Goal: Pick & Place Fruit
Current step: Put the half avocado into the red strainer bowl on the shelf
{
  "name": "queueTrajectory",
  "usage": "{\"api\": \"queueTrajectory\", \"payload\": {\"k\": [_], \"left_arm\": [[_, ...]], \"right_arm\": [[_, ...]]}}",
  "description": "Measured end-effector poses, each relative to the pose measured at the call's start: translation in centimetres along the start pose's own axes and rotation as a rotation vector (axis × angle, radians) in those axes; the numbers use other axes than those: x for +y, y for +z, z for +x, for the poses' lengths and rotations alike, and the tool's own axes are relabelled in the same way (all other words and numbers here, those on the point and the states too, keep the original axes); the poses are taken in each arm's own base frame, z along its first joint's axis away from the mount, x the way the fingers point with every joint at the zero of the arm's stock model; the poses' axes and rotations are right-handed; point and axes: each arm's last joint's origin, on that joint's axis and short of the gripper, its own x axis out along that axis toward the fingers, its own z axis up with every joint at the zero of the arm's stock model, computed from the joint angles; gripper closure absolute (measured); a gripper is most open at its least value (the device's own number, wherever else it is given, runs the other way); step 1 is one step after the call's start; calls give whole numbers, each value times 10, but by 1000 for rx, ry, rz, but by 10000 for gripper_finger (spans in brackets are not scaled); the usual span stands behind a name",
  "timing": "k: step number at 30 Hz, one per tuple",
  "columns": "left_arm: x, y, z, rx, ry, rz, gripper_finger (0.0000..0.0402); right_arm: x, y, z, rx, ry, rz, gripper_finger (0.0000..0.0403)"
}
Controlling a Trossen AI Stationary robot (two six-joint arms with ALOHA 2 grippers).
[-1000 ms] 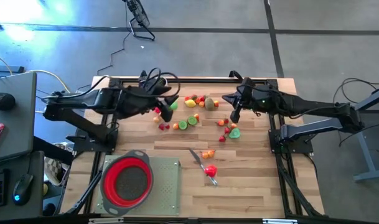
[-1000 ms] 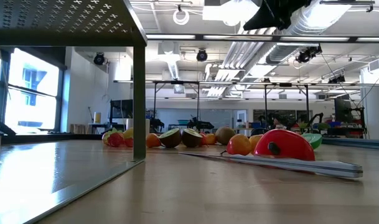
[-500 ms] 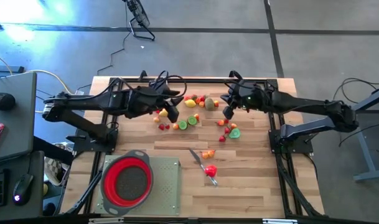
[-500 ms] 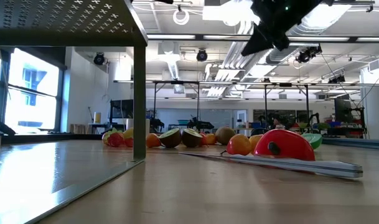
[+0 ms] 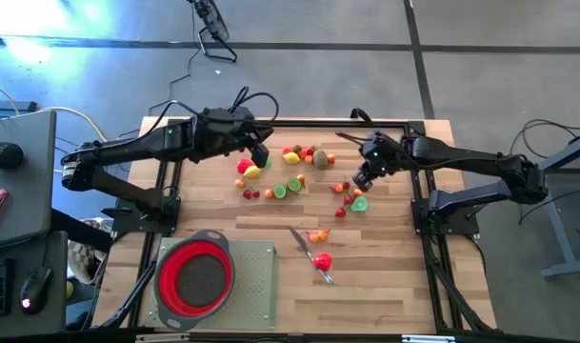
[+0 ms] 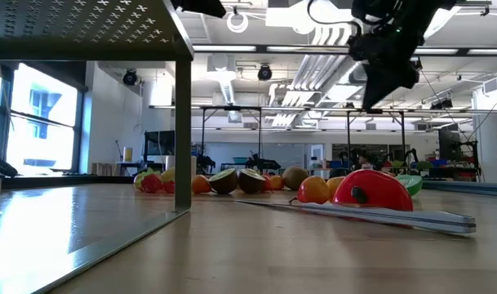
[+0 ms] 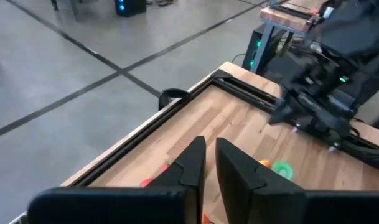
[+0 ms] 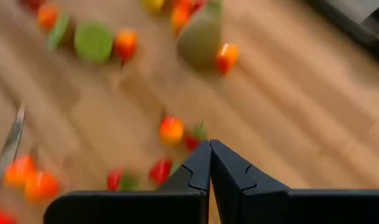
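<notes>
Several small toy fruits lie scattered on the wooden table's far middle, and they also show in the low view. My right gripper is shut and points steeply down, hovering above small red and orange fruits next to a green slice. It hangs well clear of the table. My left gripper hovers near the far edge, over the left end of the fruit, with its fingers nearly together and nothing between them.
A red strainer sits on a grey perforated plate at the near left. A slim knife and a red fruit half lie near the table's middle. A black frame runs along the far edge.
My right gripper has come down toward the small fruits and tipped from slanting to pointing steeply down, rolling as it went. My left gripper has swung away from the fruit toward the table's far edge. No fruit has moved.
</notes>
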Motion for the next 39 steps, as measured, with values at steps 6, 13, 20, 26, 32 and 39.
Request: {"api": "queueTrajectory", "payload": {"k": [6, 13, 20, 26, 32, 39], "left_arm": [[2, 1, 1, 8, -20, -3, 378], [1, 0, 1, 9, -24, 26, 378], [3, -1, -2, 24, -20, 34, 378], [6, -6, -5, 84, -3, 50, 378], [7, -10, -6, 120, 8, 52, 378], [8, -12, -6, 145, 16, 62, 378]], "right_arm": [[-2, -11, -1, 143, 28, 79, 396], [8, -21, 8, 273, 65, -115, 305], [30, -30, 25, 356, 100, -426, 168], [48, -34, 46, 373, 86, -626, 92], [54, -38, 71, 460, 73, -705, 86], [53, -43, 93, 542, 42, -714, 93]]}}
